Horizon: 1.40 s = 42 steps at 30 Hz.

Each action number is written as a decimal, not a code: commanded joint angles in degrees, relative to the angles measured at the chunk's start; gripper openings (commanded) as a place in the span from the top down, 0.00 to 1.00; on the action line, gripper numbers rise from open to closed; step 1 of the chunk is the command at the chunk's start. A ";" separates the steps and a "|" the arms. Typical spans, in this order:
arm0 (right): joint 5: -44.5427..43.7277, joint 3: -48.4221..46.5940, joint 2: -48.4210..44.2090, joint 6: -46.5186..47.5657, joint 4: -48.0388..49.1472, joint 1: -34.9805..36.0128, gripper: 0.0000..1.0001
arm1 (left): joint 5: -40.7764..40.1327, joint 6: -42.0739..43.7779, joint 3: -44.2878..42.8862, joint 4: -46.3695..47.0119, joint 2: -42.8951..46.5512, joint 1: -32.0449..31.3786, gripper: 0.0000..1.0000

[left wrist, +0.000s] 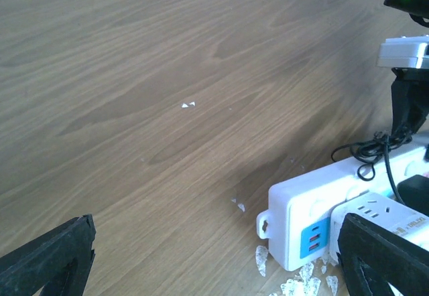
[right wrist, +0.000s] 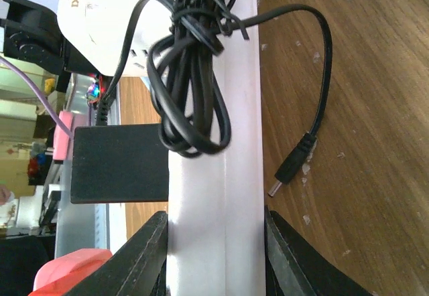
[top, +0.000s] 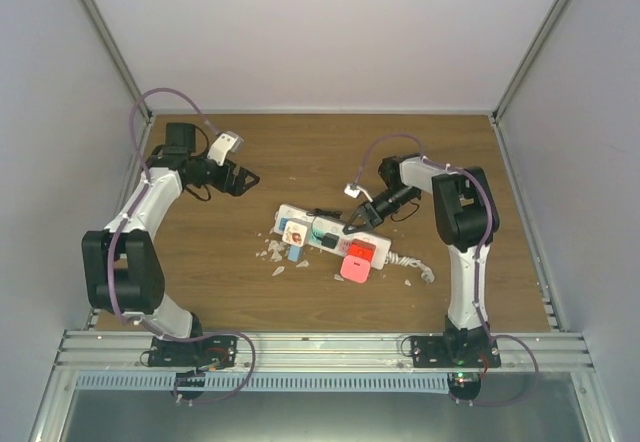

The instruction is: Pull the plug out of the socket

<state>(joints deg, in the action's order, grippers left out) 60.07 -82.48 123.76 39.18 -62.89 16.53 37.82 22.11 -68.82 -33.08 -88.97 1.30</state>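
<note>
Left gripper [top: 243,178] hovers with jaws wide open over the brown wood-grain table [top: 220,252], well apart from the strip. Long white plastic power strip [top: 318,232] lies flat mid-table, with a black block-shaped plastic plug [right wrist: 120,164] seated in its face. Right gripper [right wrist: 216,256] clamps across the strip, fingers [right wrist: 151,256] touching both long sides.

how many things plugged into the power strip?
3: white cube adapter at the left end of the strip, black adapter mid-strip, red plug near its right end. More may be hidden.
</note>
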 commanded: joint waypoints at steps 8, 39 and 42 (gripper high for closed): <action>-4.43 -6.58 5.41 -0.15 4.34 -2.63 0.42 | 1.36 2.77 -3.60 -3.05 -6.03 -3.94 0.01; 2.07 -13.72 8.05 8.33 18.42 3.54 0.46 | 3.05 3.35 -11.66 -6.08 -22.01 -7.10 0.11; 2.06 -13.63 8.24 8.10 19.12 4.71 0.47 | 4.69 1.22 -13.75 -5.71 -24.71 -7.57 0.16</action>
<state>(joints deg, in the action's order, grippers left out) 60.49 -96.07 130.96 45.80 -45.23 19.81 39.86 25.36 -79.46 -39.66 -110.72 -5.15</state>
